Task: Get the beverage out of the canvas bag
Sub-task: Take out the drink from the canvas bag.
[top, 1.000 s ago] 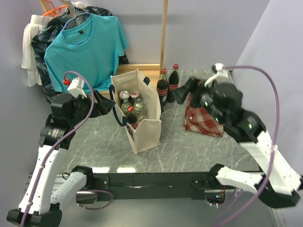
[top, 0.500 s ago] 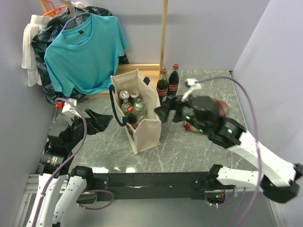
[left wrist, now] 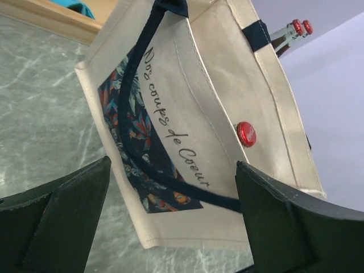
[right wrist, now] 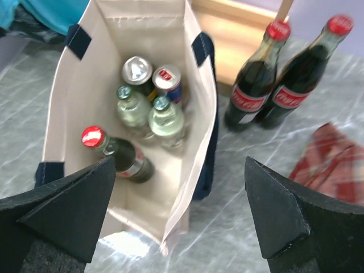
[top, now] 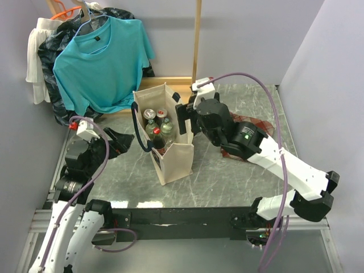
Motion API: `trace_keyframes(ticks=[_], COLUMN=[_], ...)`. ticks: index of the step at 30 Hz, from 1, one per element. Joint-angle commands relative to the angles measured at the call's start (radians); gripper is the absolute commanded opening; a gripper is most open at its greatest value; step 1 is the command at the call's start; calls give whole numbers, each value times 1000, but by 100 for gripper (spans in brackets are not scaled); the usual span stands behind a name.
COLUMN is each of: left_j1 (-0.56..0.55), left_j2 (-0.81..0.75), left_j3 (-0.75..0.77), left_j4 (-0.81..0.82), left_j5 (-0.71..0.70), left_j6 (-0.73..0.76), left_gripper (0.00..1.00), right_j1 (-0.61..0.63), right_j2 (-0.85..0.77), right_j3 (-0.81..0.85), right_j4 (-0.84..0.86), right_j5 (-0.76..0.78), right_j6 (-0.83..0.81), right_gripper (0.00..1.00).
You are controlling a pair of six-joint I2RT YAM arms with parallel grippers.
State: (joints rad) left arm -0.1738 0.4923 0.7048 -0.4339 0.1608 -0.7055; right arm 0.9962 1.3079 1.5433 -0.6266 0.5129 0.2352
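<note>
Right end effector [top: 183, 118] swung over canvas bag [top: 175, 162], cola bottles [right wrist: 253, 94] just beside.

left arm [top: 79, 165]: white and black segments, upright by the left edge of the grey marble table [top: 227, 176], wrist turned right.
left gripper [left wrist: 172, 165]: black, two-fingered, jaws wide apart, empty.
right arm [top: 290, 168]: white and black, stretched from the near right corner toward mid-table.
right gripper [right wrist: 179, 162]: black, two-fingered, jaws spread wide, empty.

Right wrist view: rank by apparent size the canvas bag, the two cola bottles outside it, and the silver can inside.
1. canvas bag, largest by far.
2. left cola bottle and right cola bottle: alike, not ranked.
3. silver can: smallest, but only its top shows.
</note>
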Motion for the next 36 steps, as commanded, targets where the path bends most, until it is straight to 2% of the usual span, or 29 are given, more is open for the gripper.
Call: trace_keyframes(ticks=[1,6,10,14,17,20,24,36], left_j1=[-1,-1,-1,-4,-4,-4,-4,-4], left_j2=[61,66,48,-15,-60,-31,20,-40], left_j3=[-14,-10,-14,-53,-73,-7,58,33], left_j4=[173,143,104,40,102,84,-29,-31], left_j5=[51,43,23,-66,22,-18,-50,-89], left_j6=[-43,-11,33,52,46,60,107,172], left_gripper=[96,96,96,96,96,96,96,96], right_j1=[10,10,12,12,13,15,19,74], right_j2=[66,128,149,146,136,128,168,278], right_j3=[98,150,175,169,152,135,184,307], right_j4=[-18,-33,-39,-36,-27,-16,-39,-111], right_j5=[64,46,-66,-89,-126,-175,-230,-191], right_j6=[-96,-100,-103,-100,-103,-97,-91,-96], right_gripper=[100,100,99,95,95,95,93,91])
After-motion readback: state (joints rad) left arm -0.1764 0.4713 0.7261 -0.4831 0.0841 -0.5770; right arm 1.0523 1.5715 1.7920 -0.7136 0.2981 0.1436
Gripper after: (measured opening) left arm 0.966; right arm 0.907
